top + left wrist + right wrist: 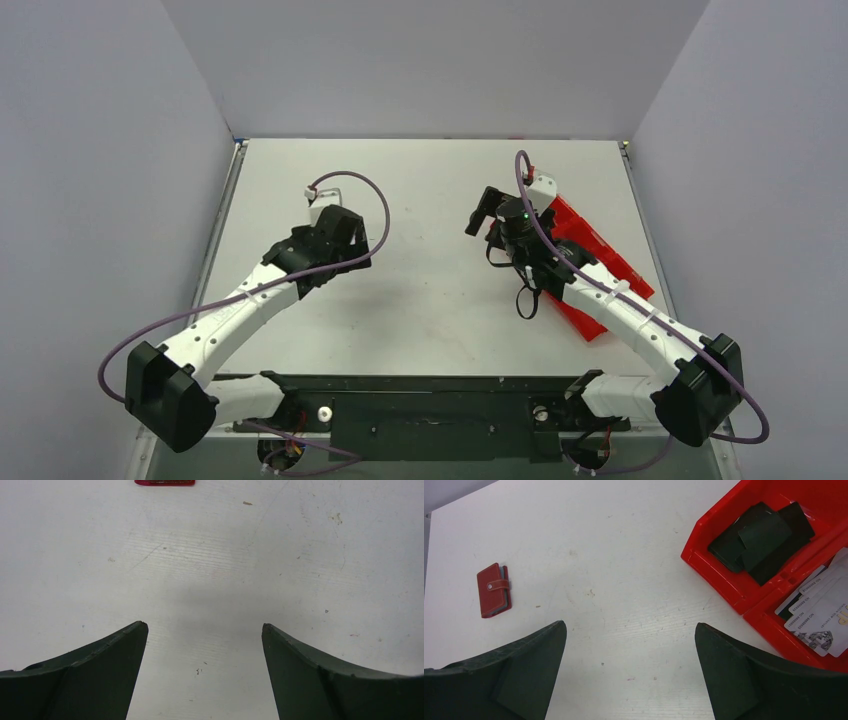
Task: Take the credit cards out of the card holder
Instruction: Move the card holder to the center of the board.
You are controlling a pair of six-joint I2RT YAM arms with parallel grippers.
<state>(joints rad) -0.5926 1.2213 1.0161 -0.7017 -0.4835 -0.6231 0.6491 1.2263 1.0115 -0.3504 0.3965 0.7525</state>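
2 pairs of jaws stand spread wide and grasp nothing. The left jaws and the right jaws each hang over bare worktop (624, 555). The holder (494, 590) lies flat on the worktop, shut, with its strap snapped across the front. It sits well to the left in the right wrist view and only just shows at the top edge of the left wrist view.

No card shows, so I judge the cards are inside and the step in hand is the reach to the holder. To do it well, 1 pair should pin the body clear of the strap, leaving the tab free for the other pair to pop. The holder is thin and may slide, so the jaws must come in low and square.

Nothing lies between the jaws and the holder. A red tray (716, 577) near the right arm holds dark wallets (759, 535) and pale cards (824, 610), which are decoys to leave alone.
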